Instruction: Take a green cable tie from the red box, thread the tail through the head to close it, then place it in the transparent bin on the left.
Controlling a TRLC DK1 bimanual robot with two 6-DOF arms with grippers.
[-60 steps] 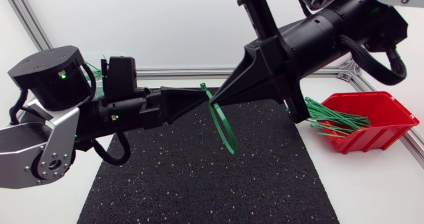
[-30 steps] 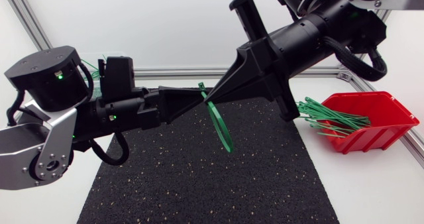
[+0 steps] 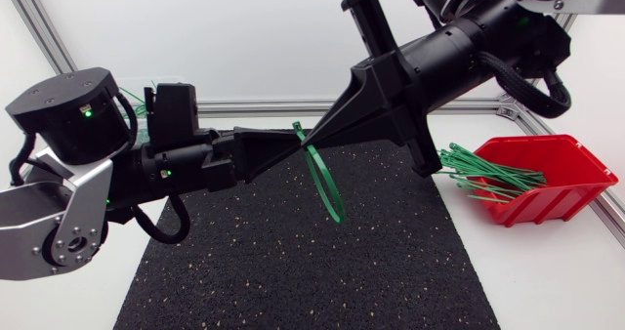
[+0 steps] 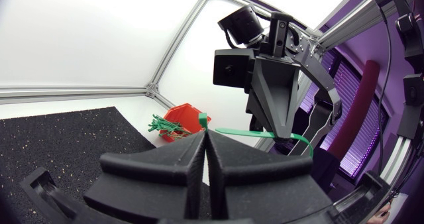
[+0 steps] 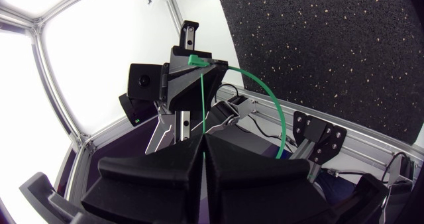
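Green cable tie (image 3: 326, 185), pinched by left hand (image 3: 292, 145) and right hand (image 3: 312, 141), above mat (image 3: 293, 267).

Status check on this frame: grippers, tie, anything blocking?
Left gripper shut on cable tie at its head, right gripper shut on its tail. Tie looped, hanging above black mat. Nothing in the way.
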